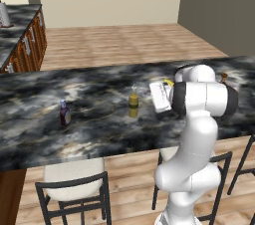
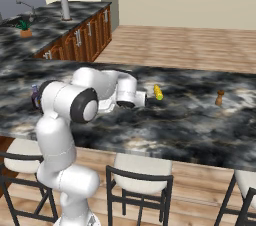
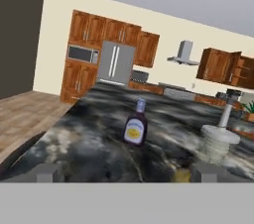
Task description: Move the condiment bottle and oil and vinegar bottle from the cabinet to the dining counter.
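Note:
The condiment bottle [image 1: 64, 113], dark with a blue cap and a pale label, stands upright on the black marble dining counter [image 1: 99, 134]. To its right on the same top stands the olive-yellow oil and vinegar bottle [image 1: 133, 103], also upright. My gripper [image 1: 153, 95] hovers just right of the oil and vinegar bottle, open and empty. In the hand view the fingertips [image 3: 45, 172] stand wide apart. The oil and vinegar bottle [image 3: 182, 174] peeks up by the right fingertip, and the condiment bottle [image 3: 135, 126] stands further ahead. Reddish-brown wall cabinets [image 3: 216, 64] hang far across the room.
A yellow corn cob [image 2: 158, 92] and a small brown pepper mill [image 2: 219, 98] lie further right on the counter. Pale-seated stools [image 1: 74, 184] line its near edge. A white paper-towel roll [image 3: 218, 141] and the kitchen top [image 2: 60, 25] lie beyond.

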Controlling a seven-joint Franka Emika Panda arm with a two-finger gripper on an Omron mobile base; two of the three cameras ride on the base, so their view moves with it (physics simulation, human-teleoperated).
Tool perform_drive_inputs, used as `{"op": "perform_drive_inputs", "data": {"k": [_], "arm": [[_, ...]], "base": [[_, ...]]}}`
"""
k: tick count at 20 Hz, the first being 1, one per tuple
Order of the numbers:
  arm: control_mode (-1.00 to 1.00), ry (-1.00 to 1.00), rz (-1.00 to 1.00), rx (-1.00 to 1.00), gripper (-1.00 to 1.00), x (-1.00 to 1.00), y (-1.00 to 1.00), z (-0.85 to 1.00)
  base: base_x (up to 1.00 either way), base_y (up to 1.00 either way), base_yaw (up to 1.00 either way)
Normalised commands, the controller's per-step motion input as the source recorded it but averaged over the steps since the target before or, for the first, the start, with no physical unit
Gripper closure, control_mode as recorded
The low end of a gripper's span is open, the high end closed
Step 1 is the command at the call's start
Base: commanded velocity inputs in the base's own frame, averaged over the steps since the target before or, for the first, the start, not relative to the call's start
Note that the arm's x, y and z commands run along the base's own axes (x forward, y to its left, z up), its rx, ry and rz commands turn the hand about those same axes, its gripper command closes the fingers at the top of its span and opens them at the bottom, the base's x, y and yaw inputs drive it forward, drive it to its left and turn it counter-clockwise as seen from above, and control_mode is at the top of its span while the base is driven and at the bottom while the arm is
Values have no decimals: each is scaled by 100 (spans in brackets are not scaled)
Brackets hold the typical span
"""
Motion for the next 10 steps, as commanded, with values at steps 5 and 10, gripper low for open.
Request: {"op": "perform_drive_inputs", "data": {"k": [5, 10], "arm": [[-100, -16, -5, -7, -100, -56, -8, 27], [-100, -16, -3, -8, -100, -59, -1, 28]], "base": [[0, 0, 0], [0, 0, 0]]}}
